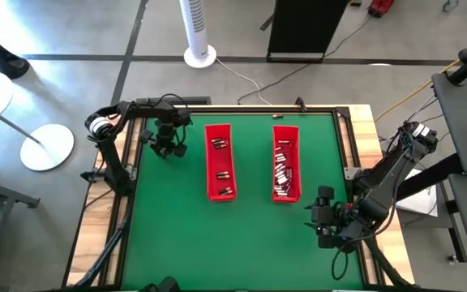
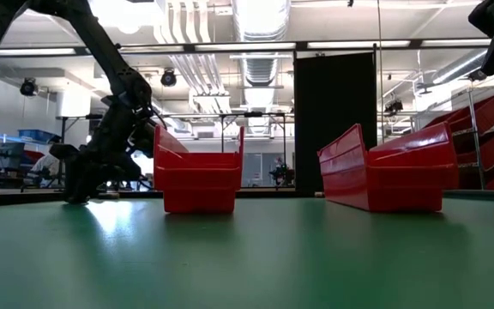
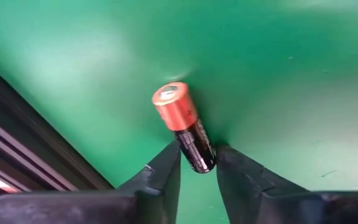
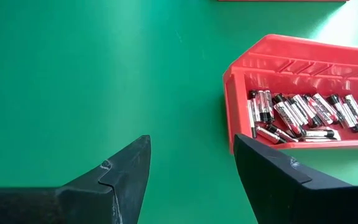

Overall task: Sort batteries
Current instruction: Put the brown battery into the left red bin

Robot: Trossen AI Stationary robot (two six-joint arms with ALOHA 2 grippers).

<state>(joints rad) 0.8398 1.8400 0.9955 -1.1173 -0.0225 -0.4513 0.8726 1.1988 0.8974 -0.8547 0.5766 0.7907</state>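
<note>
Left gripper point(image 3: 197, 168), at ten o'clock on the table, pinches one battery point(image 3: 182, 124) for sorting; right gripper point(image 4: 191, 168), at four o'clock, waits partly open, empty.

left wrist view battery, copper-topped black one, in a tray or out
Out. The copper-topped black cylindrical battery sits against the green table mat, between the left end effector fingertips; no red tray around it.

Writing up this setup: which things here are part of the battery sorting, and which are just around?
Job: battery in left gripper; left tray; right tray with batteries; right gripper, open.

Around: fan; black panel.
</note>
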